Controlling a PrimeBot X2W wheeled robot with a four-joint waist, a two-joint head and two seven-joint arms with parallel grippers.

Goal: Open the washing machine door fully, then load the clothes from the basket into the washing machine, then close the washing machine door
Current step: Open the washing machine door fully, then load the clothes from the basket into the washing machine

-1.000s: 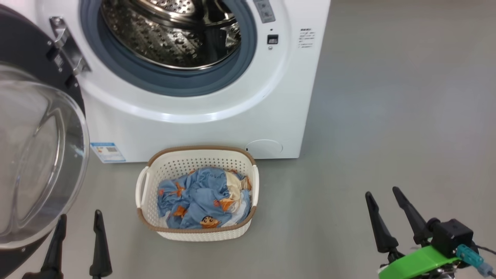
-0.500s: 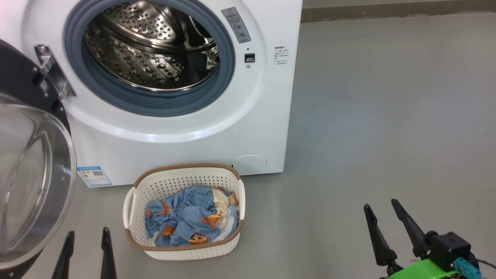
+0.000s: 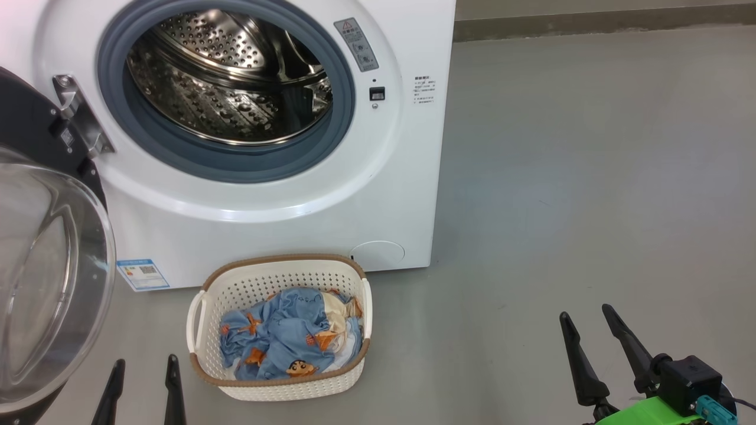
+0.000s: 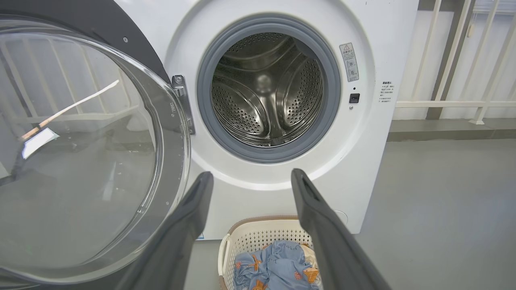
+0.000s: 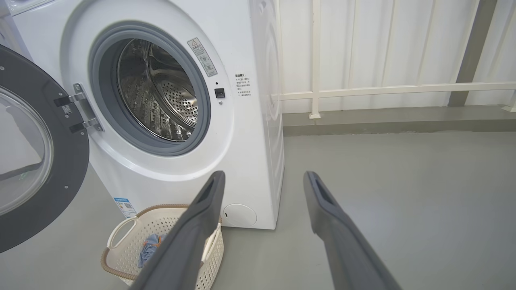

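Note:
The washing machine (image 3: 283, 230) stands white at the upper left, its steel drum (image 3: 224, 77) showing inside the grey gasket. Its door (image 3: 35, 277) hangs swung out to the left, black rim around a clear glass bowl. On the floor in front sits the basket (image 3: 283, 386), with the blue clothes (image 3: 283, 342) crumpled inside. My left gripper (image 3: 146, 360) is open and empty just left of the basket, right of the door's glass. My right gripper (image 3: 585, 311) is open and empty far to the right. The left wrist view looks between the left gripper (image 4: 252, 173) fingers at the drum (image 4: 266, 92) and the basket (image 4: 258, 231).
Open grey floor (image 3: 590, 177) stretches right of the machine. A white railing (image 5: 363, 88) and a low kerb (image 5: 383, 123) run along the back wall. The door's glass (image 4: 80, 161) bulges close beside my left fingers.
The head camera has tilted up, so the machine and basket sit lower and further left in the picture. The door, basket and clothes have not moved, and both grippers stay open.

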